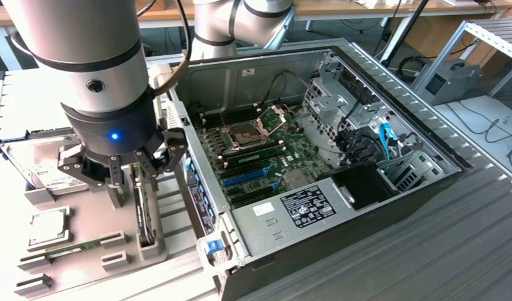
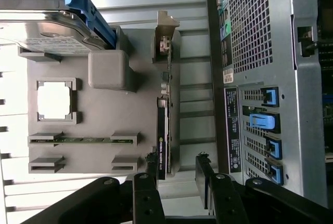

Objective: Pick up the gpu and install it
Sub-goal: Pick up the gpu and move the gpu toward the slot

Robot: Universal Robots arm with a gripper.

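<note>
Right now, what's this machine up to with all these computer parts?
A robot arm's gripper hangs open over a gray parts tray, right above the gpu, a thin black card standing on edge in its slot. It has not gripped the card. Beside the tray, the open computer case sits with its motherboard exposed.

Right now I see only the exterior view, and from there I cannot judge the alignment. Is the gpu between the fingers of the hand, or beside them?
Observer: Between them. In the wrist view the gpu stands on edge inside the gap of the open hand, much nearer to one finger than to the other.
Operator: Which end of the card is at the hand?
Observer: The black end. The silver bracket is at the far end of the card.
Operator: Does a finger touch the card?
Observer: I cannot tell. The near finger looks very close, and I see no clear gap.
</note>
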